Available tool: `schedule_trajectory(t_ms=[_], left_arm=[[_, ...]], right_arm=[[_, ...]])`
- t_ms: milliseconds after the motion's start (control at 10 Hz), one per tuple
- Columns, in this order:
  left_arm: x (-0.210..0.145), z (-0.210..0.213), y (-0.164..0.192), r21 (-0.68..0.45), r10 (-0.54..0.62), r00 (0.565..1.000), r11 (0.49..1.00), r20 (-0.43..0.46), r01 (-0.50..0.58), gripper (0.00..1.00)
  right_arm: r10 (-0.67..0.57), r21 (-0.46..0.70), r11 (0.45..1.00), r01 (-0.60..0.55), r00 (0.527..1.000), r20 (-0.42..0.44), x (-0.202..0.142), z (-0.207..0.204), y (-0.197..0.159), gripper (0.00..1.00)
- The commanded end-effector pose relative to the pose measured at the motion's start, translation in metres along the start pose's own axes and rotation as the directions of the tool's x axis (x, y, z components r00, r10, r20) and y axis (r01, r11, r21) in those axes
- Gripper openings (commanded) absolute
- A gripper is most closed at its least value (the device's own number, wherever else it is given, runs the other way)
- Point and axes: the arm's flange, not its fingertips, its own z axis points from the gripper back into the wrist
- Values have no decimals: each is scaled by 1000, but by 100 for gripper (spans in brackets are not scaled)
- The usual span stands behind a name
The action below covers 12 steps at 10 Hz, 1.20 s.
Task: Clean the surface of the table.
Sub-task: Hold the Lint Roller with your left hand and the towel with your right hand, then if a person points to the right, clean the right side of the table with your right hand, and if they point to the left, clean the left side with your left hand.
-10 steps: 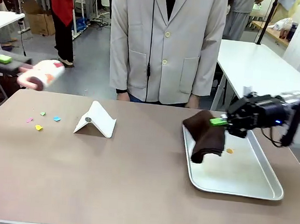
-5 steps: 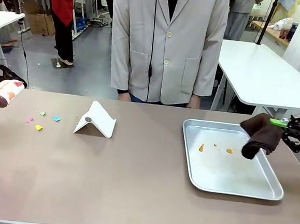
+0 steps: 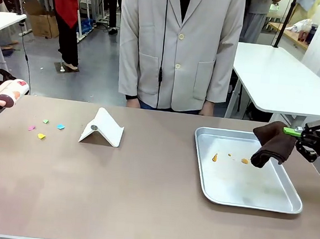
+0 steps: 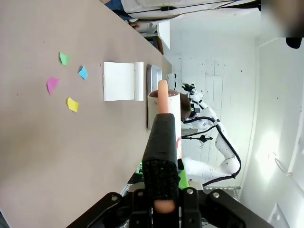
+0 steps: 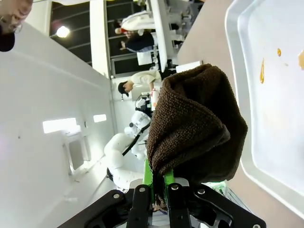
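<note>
From the front, taupe worktop [image 3: 143, 195] stretched wide before a person [image 3: 179, 49], right pincer [image 3: 300, 133] clamped on a brown cloth [image 3: 271, 144] above the tray [image 3: 253, 201], left wrist, left pincer [image 4: 164, 199] gripped a lint roller [image 4: 163, 114], coloured scraps [image 4: 66, 80] lay on the worktop, right wrist, cloth bunched beside the tray.

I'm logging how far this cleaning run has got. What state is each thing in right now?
table: paper scraps lying on its left part.
paper scraps: loose, not picked up.
lint roller: clamped in the left gripper, raised by the table's left end.
tray: flat on the table, orange smears inside.
brown cloth: bunched, clamped in the right gripper, hanging above the tray's right side.
white folded stand: standing tent-like.
</note>
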Motion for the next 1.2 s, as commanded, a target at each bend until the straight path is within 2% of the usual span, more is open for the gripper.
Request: schedule_trajectory(t_ms=[0, 1100], left_arm=[[-5, 4, 0, 7, -11, 1000, 1000, -18, 11, 8], [-5, 4, 0, 7, -11, 1000, 1000, -18, 11, 8]], right_arm=[[-7, 30, 1000, 8, 1000, -8, -4, 9, 3, 0], [-7, 30, 1000, 8, 1000, -8, -4, 9, 3, 0]])
